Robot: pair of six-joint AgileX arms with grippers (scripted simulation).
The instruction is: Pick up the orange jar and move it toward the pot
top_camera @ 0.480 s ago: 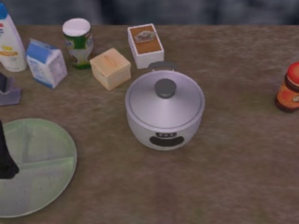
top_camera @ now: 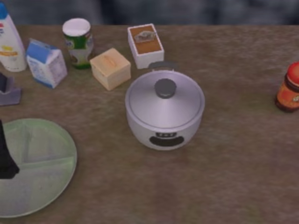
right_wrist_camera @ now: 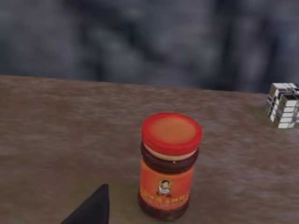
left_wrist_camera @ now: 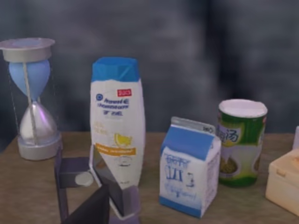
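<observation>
Looking down from overhead, I found the orange jar (top_camera: 288, 87) upright at the table's far right edge, at about three o'clock from the pot (top_camera: 164, 111), well apart from it. The pot sat near the middle with its lid on. My right gripper did not show from above; through its wrist camera only one dark fingertip (right_wrist_camera: 91, 208) poked in, near the jar (right_wrist_camera: 169, 165) but not touching it, so I could not tell whether the jaws were apart or together. My left arm (top_camera: 6, 156) sat parked over the green divided plate (top_camera: 44, 168) at the pot's eight o'clock; its jaws I could not judge either.
</observation>
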